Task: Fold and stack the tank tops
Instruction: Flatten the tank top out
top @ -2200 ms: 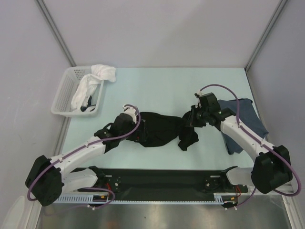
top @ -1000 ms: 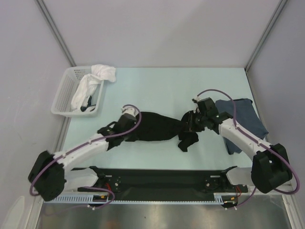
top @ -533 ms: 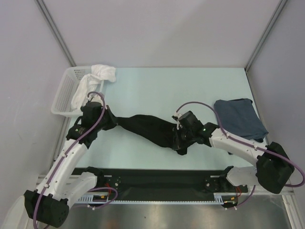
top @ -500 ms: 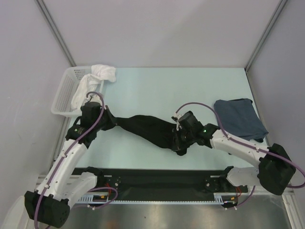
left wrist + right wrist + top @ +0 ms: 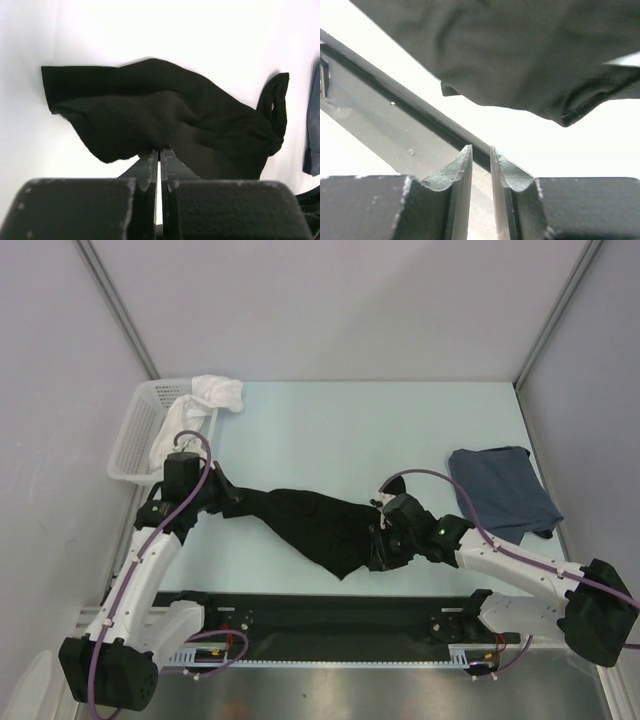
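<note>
Compared with half a second ago, the plain black cloth tank top [image 5: 318,525] lies lower and longer across the pale green table [image 5: 330,425]. Its right end has been drawn toward the near edge, and the right gripper [image 5: 384,546] has come down with it, close to the black strip [image 5: 340,616] in front of the arm bases. Two seconds back the same top was a bunched heap in the middle. The folded dark slate-blue tank top [image 5: 502,490] on the right, which was then partly under the right arm, now lies fully in view and well apart from the black one.

The left gripper [image 5: 160,151] is clamped on the black top's left end, with its fingers [image 5: 149,172] pressed together and a ridge of cloth pinched between the tips. The right gripper's fingers [image 5: 460,167] stand a narrow slit apart with nothing in the gap. The black cloth [image 5: 520,55] hangs just beyond their tips.

From above, the right fingertips merge with the dark cloth, so it is unclear whether they touch it. The slate-blue top's chest print cannot be seen. The white plastic lattice basket [image 5: 128,445] at the far left holds a rumpled white cloth [image 5: 215,393] and is partly blocked by the left arm.
</note>
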You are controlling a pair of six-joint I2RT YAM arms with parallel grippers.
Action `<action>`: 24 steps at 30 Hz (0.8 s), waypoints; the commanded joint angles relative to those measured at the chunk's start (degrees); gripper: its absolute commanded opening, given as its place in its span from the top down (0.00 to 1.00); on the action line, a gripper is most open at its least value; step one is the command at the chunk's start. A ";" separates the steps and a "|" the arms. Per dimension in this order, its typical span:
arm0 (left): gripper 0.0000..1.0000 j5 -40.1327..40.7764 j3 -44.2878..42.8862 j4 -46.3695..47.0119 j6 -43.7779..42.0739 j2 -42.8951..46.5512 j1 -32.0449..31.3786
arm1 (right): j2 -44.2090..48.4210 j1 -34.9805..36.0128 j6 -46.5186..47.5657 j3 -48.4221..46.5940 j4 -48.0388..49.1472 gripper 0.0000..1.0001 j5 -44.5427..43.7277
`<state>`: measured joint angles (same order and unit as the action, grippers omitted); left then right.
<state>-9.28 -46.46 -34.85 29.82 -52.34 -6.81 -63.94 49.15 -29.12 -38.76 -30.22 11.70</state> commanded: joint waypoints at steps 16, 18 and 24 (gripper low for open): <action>1.00 -6.63 5.06 10.50 7.44 -0.40 12.52 | -5.67 -2.48 -3.30 -1.67 3.15 0.47 -10.11; 1.00 -6.37 5.67 11.12 7.70 -0.40 12.78 | -5.40 -2.12 -4.09 -1.14 2.71 0.46 -13.36; 1.00 -5.84 6.82 12.52 8.06 -0.49 12.78 | -7.16 -3.87 -8.84 0.00 1.65 0.34 -22.77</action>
<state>-13.98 -40.03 -26.02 36.58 -53.15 5.54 -70.74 46.52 -34.63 -39.38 -27.81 -4.01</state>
